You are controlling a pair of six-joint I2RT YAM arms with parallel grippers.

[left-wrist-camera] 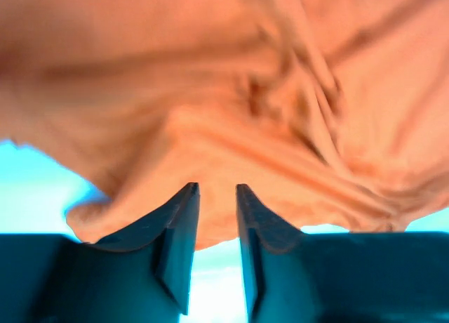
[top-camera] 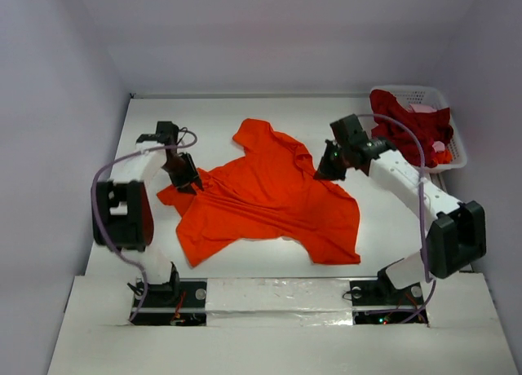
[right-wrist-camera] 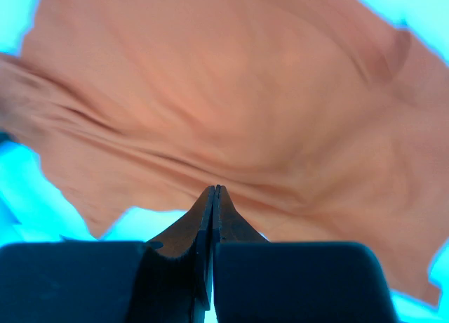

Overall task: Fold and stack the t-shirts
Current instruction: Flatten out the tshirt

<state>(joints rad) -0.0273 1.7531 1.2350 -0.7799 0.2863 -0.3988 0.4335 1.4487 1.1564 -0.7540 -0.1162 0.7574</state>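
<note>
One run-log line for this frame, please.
orange shirt: spread on table, unfolded | left gripper: slightly open at shirt's left side | right gripper: shut at right edge | dark red shirt: in basket

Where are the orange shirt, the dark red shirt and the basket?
bright orange-red cloth t-shirt (top-camera: 269,204): overhead view, its middle.
dark crimson cloth shirt (top-camera: 408,126): overhead view, heap's middle.
white lattice plastic basket (top-camera: 455,130): overhead view, right rim.
</note>
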